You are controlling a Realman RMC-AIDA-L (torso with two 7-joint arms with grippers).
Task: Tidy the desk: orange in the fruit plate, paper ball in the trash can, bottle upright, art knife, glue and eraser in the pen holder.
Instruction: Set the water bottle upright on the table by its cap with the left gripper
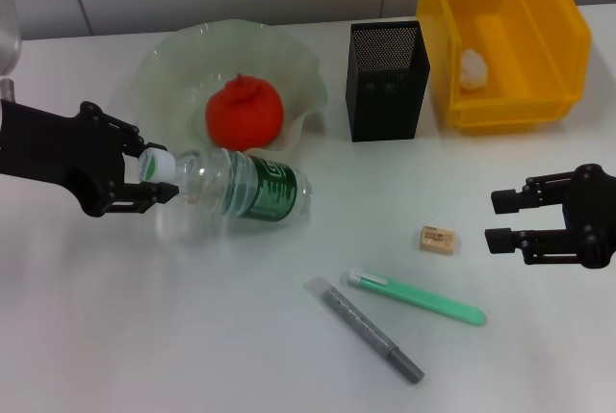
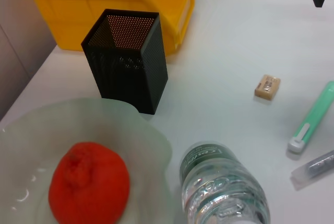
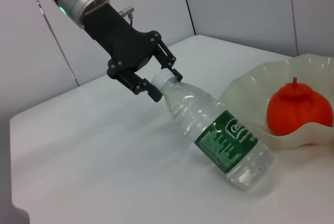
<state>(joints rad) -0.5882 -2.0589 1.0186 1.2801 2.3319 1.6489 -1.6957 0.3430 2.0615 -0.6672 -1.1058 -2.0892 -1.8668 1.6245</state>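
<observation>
A clear bottle (image 1: 245, 187) with a green label lies in front of the fruit plate (image 1: 164, 62), its base on the table and its neck raised. My left gripper (image 1: 159, 174) is shut on its white-capped neck, as the right wrist view also shows for that gripper (image 3: 166, 84). The orange (image 1: 243, 113) sits in the plate. A white paper ball (image 1: 472, 66) lies in the yellow bin (image 1: 553, 57). The eraser (image 1: 438, 239), green art knife (image 1: 419, 298) and grey glue stick (image 1: 366, 328) lie on the table. My right gripper (image 1: 499, 219) hovers open, right of the eraser.
The black mesh pen holder (image 1: 387, 81) stands between the plate and the yellow bin. The bottle's body (image 2: 224, 187) lies close against the plate rim (image 2: 146, 135). A wall runs behind the table.
</observation>
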